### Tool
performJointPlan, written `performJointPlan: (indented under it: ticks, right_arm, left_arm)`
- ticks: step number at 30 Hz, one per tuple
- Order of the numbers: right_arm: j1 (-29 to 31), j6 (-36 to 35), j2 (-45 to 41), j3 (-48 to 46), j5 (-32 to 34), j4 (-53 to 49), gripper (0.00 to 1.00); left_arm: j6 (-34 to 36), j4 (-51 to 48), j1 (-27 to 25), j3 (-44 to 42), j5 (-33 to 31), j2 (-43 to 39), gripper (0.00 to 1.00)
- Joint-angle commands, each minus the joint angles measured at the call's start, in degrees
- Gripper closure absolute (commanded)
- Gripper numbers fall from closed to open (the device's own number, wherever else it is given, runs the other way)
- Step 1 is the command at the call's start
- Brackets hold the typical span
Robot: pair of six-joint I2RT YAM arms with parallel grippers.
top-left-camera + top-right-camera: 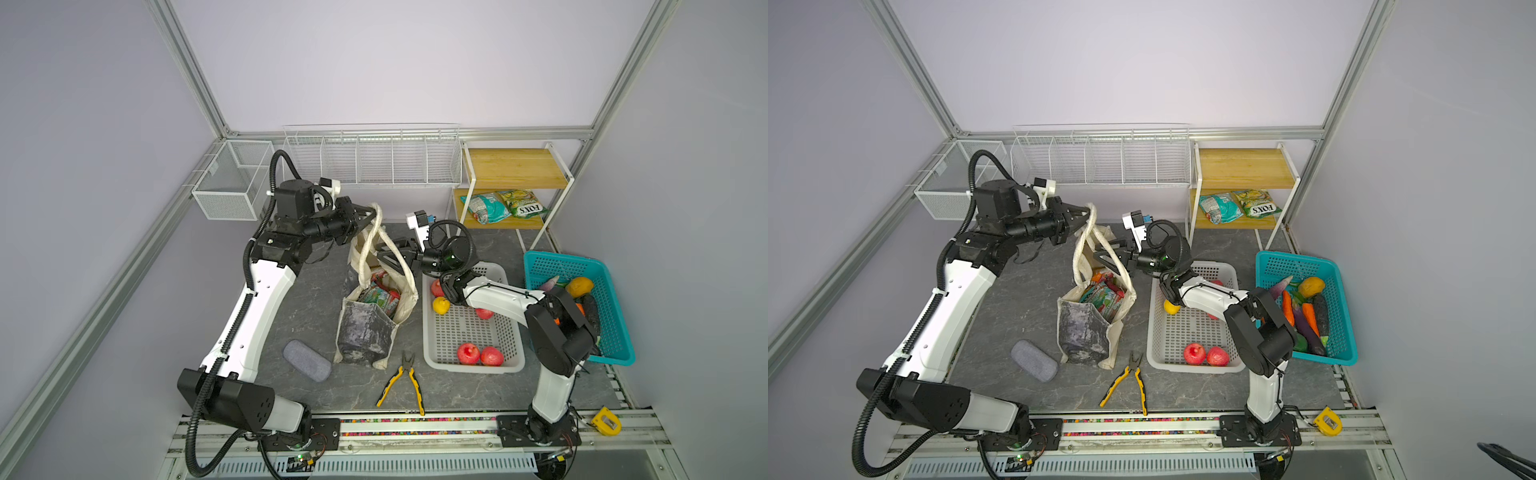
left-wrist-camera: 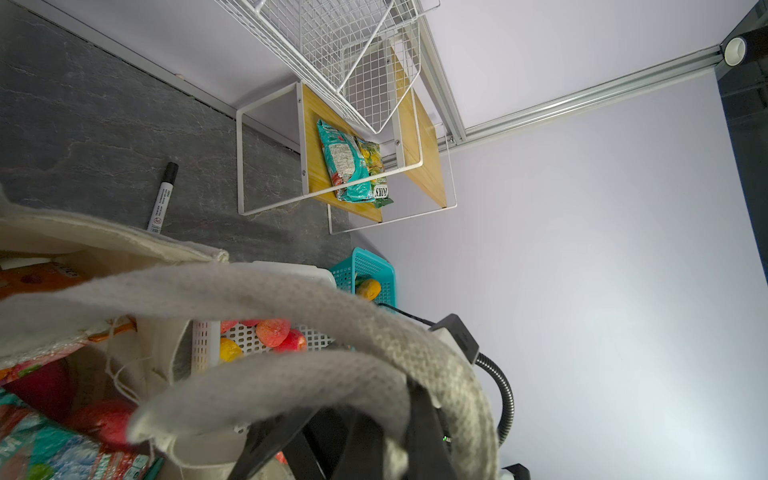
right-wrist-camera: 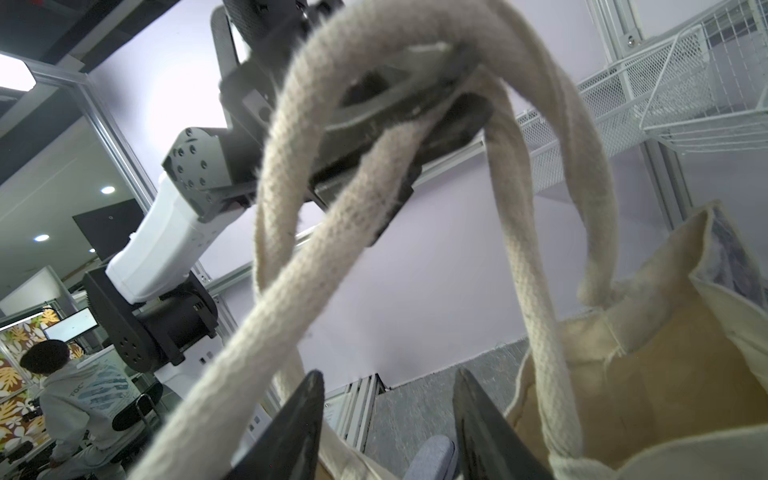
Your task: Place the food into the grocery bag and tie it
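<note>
Pinching bag straps (image 3: 524, 232), left end effector (image 1: 366, 216) fully closed.

Left gripper (image 1: 370, 212) high, clamped tight; right gripper (image 1: 382, 254) lower, close by, jaws parted.

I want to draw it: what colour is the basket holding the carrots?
Teal, a blue-green plastic basket with a grid of holes. It shows best in a top view.

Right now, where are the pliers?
In both top views, the pliers lie centre-front on the table, just in front of the grocery bag and white basket.
</note>
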Motion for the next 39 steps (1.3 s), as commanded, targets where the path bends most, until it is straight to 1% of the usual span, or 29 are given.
performJointPlan:
  ticks: [1, 7, 15, 19, 30, 39]
  right_arm:
    - [0.60, 5.04, 1.03, 2.14, 2.68, 7.82, 0.44]
    - [1.69, 9.32, 2.87, 5.18, 6.05, 11.04, 0.39]
    - [2.48, 12.24, 5.21, 8.37, 10.00, 13.70, 0.33]
    - [2.54, 12.88, 4.96, 8.31, 10.80, 13.71, 0.26]
    - [3.07, 12.89, 4.33, 11.76, 9.66, 8.56, 0.11]
    - [3.87, 12.45, 4.66, 13.64, 9.84, 5.03, 0.08]
  left_arm:
    - [-0.07, 2.08, -0.19, -0.72, 1.18, -2.33, 1.00]
    - [0.10, 2.47, -0.19, -1.84, 0.66, -2.86, 1.00]
    - [0.24, 3.22, -0.19, -4.10, 0.30, -4.05, 1.00]
    - [1.01, 3.01, -0.18, -5.43, -0.37, -4.65, 1.00]
    - [4.57, 0.06, -0.19, -5.24, -2.63, -4.47, 1.00]
    - [8.92, -4.26, -0.36, -5.05, -7.31, -4.70, 1.00]
